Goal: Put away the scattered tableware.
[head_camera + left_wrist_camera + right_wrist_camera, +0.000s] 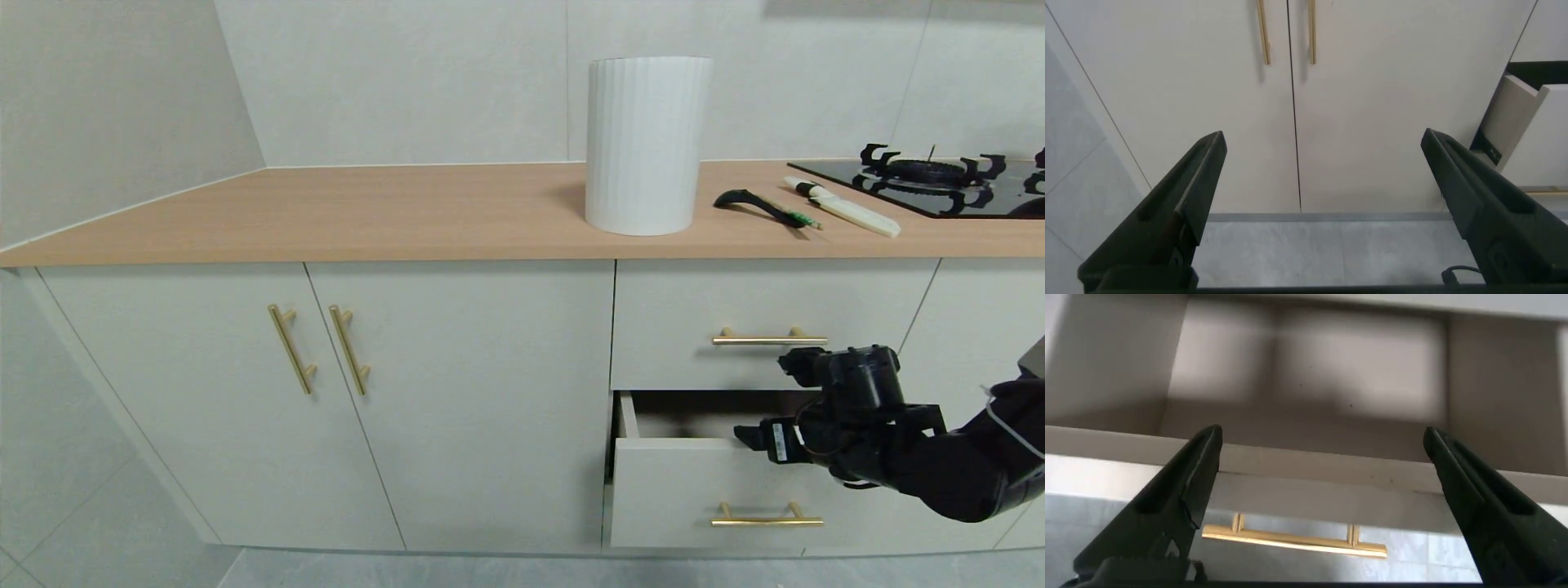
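A canister [645, 147] stands on the counter [367, 212], right of its middle. A ladle [755, 204] lies just right of the canister, a knife [845, 208] lies right of the ladle, and the hob [931, 184] sits at the far right. Under the counter, two doors [326, 392] are on the left and two drawers on the right. The upper drawer [767, 318] is closed and the lower drawer [694, 490] is pulled out. The right gripper [767, 398] is at the lower drawer's front edge. The left gripper [1323, 151] faces the doors, low near the floor.
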You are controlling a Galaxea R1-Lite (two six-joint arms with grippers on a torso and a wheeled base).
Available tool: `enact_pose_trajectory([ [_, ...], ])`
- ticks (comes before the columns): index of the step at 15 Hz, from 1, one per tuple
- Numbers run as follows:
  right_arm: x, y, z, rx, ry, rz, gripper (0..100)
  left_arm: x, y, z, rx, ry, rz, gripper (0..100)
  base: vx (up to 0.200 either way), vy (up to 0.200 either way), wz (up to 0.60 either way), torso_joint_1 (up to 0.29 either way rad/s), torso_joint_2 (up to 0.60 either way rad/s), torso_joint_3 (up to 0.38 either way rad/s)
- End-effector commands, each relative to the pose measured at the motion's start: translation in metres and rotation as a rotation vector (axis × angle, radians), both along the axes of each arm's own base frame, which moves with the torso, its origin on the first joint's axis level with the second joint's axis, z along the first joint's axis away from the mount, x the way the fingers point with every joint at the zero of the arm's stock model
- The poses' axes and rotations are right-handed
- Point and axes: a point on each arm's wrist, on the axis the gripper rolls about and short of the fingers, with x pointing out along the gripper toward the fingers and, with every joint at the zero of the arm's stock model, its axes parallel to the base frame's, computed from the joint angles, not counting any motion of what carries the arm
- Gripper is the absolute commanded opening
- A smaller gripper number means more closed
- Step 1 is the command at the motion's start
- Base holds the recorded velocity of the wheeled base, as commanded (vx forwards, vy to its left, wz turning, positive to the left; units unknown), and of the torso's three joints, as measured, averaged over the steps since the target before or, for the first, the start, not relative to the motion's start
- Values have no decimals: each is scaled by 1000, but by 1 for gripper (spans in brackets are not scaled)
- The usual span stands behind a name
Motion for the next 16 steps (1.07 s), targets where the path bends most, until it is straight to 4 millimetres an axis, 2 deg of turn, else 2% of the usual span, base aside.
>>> enact_pose_trajectory([
  [1, 2, 1, -12, -9, 29, -2, 100, 0, 0, 0, 0, 1, -1, 100, 0, 0, 0, 0, 0, 0],
  [8, -5, -1, -5, -9, 22, 6, 100, 0, 0, 0, 0, 1, 0, 100, 0, 0, 0, 0, 0, 0],
  [16, -34, -7, 18, -87, 168, 98, 100, 0, 0, 0, 0, 1, 0, 100, 0, 0, 0, 0, 0, 0],
])
